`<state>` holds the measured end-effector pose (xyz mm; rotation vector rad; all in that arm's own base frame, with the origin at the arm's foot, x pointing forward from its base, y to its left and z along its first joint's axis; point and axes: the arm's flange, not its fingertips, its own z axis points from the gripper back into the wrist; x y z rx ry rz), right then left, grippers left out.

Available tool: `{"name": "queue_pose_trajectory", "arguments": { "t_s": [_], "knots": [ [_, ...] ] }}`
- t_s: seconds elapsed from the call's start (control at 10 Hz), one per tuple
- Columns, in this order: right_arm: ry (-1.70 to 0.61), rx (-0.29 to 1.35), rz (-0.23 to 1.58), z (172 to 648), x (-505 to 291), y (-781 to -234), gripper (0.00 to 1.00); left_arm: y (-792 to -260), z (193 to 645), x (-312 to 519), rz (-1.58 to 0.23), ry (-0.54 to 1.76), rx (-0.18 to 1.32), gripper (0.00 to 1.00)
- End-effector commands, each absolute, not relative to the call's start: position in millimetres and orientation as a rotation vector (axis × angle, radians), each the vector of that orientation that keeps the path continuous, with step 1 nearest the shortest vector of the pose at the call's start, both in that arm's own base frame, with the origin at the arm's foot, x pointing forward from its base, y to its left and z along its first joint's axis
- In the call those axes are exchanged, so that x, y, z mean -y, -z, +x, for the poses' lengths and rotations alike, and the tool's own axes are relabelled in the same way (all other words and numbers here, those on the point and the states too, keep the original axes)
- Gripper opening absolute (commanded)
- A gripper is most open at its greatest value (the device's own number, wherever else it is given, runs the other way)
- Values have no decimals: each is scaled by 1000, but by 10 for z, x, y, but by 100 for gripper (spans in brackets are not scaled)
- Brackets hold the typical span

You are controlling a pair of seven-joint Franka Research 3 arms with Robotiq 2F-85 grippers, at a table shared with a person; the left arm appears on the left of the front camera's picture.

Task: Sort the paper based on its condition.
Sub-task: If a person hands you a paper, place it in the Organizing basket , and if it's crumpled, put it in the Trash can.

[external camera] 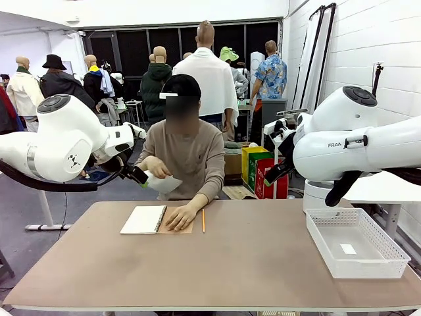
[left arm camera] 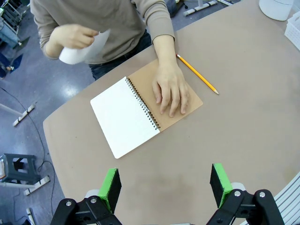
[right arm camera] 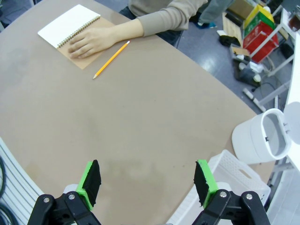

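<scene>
Front view: the paper (external camera: 162,184), one curled sheet, is held in the person's hand (external camera: 156,167) off the worktop (external camera: 250,263), at 1 o'clock from the notebook (external camera: 143,220).

Left wrist view: the left gripper (left arm camera: 164,185) is seen wide open, unloaded.

Right wrist view: the right gripper (right arm camera: 146,180) is spread wide, unloaded.

Sorting is judged barely begun; handover and placing remain.

Brown table (external camera: 250,263), open spiral notebook (external camera: 143,220) far L, pencil (external camera: 203,221) just beside, white basket (external camera: 368,268) R side
</scene>
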<state>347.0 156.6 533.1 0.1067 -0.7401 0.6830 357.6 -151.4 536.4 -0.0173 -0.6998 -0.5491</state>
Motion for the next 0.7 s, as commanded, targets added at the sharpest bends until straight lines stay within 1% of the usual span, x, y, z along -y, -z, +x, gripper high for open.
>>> {"name": "queue_pose_trajectory", "arguments": {
  "t_s": [0.0, 0.6],
  "knots": [
    [-681, 743, 108, 3477, -1568, -5329, 100, -5367, 3575, 1516, -17, 554, 700, 100],
    [-681, 743, 108, 3477, -1568, -5329, 100, -5367, 3575, 1516, -17, 554, 700, 100]
  ]
}}
